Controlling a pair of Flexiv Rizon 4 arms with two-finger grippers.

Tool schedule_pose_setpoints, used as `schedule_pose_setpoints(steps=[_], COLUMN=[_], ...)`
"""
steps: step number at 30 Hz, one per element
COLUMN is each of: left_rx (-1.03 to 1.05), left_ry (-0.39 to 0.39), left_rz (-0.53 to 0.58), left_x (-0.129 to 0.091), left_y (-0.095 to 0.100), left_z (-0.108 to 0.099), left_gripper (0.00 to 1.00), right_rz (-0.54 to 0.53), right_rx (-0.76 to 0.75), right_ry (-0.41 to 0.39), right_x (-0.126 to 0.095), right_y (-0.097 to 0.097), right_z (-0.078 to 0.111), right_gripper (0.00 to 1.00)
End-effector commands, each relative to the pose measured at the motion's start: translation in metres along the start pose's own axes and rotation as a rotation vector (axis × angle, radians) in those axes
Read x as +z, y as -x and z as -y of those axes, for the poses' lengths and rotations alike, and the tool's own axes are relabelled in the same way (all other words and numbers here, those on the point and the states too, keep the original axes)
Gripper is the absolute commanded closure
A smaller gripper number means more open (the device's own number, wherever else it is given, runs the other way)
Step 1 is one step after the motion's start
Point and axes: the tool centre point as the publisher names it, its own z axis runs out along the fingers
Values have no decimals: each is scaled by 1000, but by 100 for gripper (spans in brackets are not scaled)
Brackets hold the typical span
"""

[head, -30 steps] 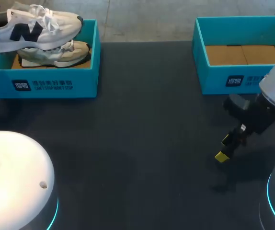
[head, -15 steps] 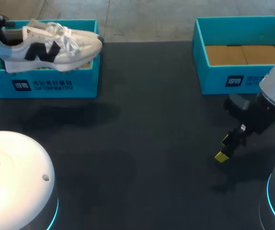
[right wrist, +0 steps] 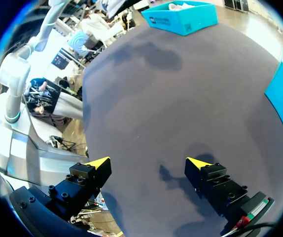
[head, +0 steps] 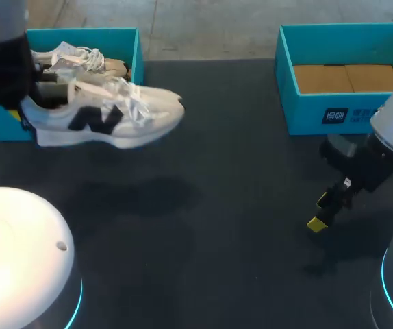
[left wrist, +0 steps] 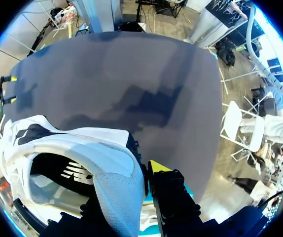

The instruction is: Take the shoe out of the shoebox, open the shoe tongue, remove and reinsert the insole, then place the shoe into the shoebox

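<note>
left gripper [left wrist: 146, 180]: clamped on the heel collar of the shoe [head: 107, 116]; one yellow tip shows outside the heel, and the other is hidden, apparently inside the collar.
shoe: in the air over the table [head: 217, 205], just in front of the left shoebox [head: 136, 55], toe pointing toward the middle.
right gripper [right wrist: 149, 163]: fingers wide apart, holding nothing, hanging low over the table near the right shoebox [head: 320, 113].
risk, slip: the hold is on the heel only, so the long toe end can likely sag or twist out of the fingers.
risk, laces: loose laces hang off the side and could catch on the box wall or drag.
risk, set-down: a tilted landing may roll the shoe onto its side, hiding the tongue.
nearby: a second shoe [head: 90, 60] lies in the left shoebox; the right shoebox shows a bare cardboard floor.
in the way: nothing lies between the shoe and the middle of the table.
</note>
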Motion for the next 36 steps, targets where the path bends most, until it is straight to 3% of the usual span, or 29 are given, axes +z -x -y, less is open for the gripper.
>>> schedule_pose_setpoints(steps=[1,17,36], left_rx=[0,69,69], left_ry=[90,44,44], left_rz=[1,-14,-14], left_x=[2,15,15], left_y=[13,57,57], left_z=[23,73,73], left_gripper=[100,100,100], right_rz=[3,3,3], right_rx=[0,0,0], right_ry=[-1,-1,-1], right_x=[1,1,1], right_y=[-1,-1,-1], right_z=[0,0,0], right_gripper=[0,0,0])
